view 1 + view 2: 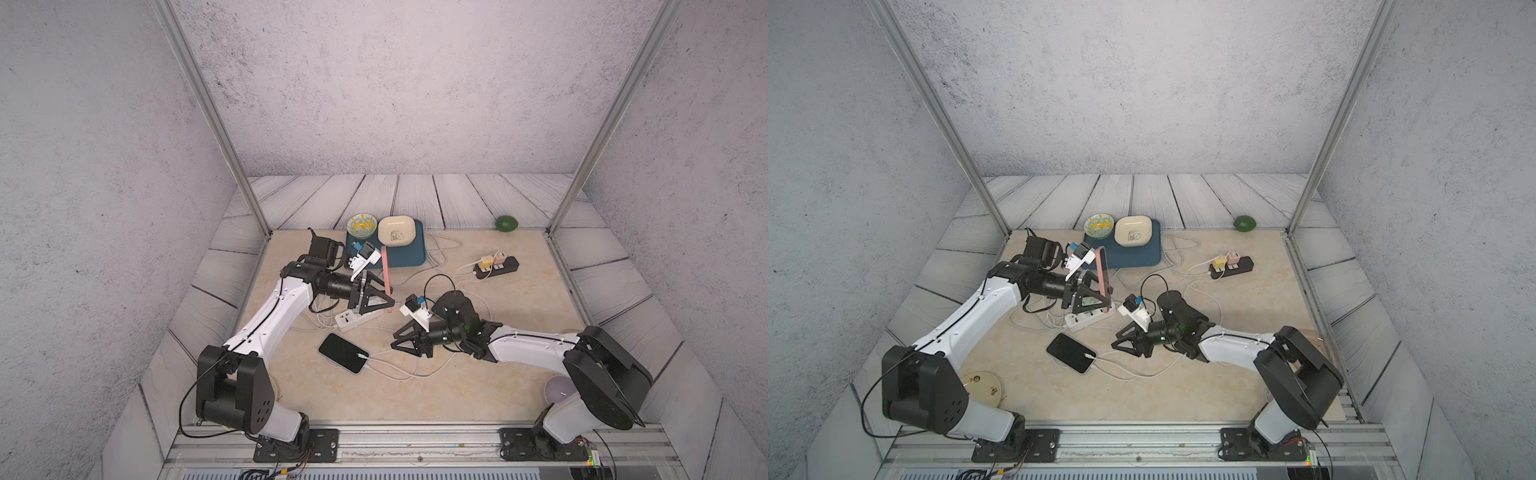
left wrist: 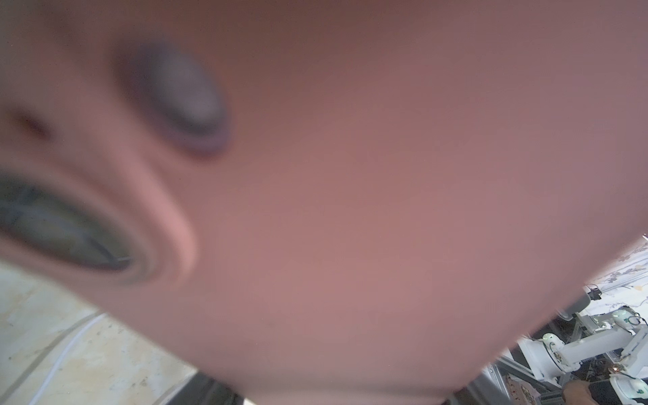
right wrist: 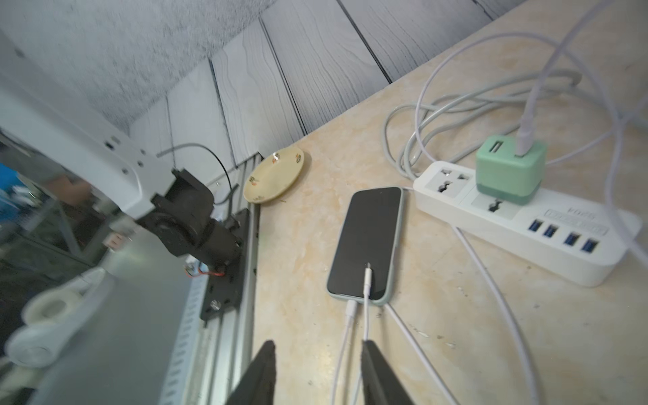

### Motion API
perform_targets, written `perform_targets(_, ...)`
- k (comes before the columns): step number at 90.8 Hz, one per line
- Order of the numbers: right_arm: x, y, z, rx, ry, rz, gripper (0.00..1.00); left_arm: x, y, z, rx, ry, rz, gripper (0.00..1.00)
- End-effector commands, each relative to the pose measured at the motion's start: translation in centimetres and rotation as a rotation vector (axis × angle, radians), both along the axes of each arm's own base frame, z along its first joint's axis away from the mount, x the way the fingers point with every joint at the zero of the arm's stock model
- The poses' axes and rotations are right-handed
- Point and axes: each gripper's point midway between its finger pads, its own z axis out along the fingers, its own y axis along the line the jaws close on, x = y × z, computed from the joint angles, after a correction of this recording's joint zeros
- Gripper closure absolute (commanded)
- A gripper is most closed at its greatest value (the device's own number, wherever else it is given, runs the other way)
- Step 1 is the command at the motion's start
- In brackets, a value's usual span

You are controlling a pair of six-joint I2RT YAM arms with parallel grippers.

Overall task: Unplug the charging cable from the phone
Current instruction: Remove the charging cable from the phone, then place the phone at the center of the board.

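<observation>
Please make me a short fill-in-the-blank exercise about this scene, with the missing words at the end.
1. The left tool holds a ____ phone upright.
2. The jaws of the right tool stand ____, holding nothing.
3. The green charger is plugged into the ____ power strip.
4. A loose cable end lies on the dark phone, on its ____.

Missing words: pink; open; white; screen.

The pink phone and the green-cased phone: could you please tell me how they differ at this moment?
The pink phone stands on edge, gripped by the left gripper; the green-cased phone lies flat, screen up, on the table. A white cable is plugged into the green-cased phone; no cable shows on the pink phone. Both sit near the white power strip.
</observation>
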Motion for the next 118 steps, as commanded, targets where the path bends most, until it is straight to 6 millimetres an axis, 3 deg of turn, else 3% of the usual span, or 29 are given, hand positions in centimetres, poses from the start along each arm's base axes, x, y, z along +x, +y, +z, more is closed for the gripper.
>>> perform_targets(1, 0.5, -0.5, 1.9, 0.008, -0.027, -0.019, 0.39, -0.6, 0.2, 1.2, -0.039, -0.06, -0.03, 1.0)
perform_targets(19, 1.5, -2.1, 4.8, 0.043, -0.032, -0.051, 0.14, -1.7, 0.5, 0.5, -0.03, -0.085, -0.061, 1.0)
perform_targets(36, 1.4, -3.0, 7.8, 0.063, -0.057, -0.043, 0.01, -2.8, 0.6, 0.3, -0.031, -0.114, -0.095, 1.0)
perform_targets(68, 2.5, -1.9, 12.7, 0.125, -0.019, -0.052, 0.01, -4.0, -0.1, -0.7, -0.004, -0.129, -0.144, 1.0)
perform_targets(90, 3.7, -0.6, 13.4, 0.177, 0.064, -0.059, 0.01, -4.5, -0.5, -1.1, 0.013, -0.134, -0.163, 1.0)
perform_targets(118, 3.2, 0.1, 13.9, 0.196, 0.06, -0.027, 0.01, -4.7, -0.7, -1.4, 0.024, -0.139, -0.173, 1.0)
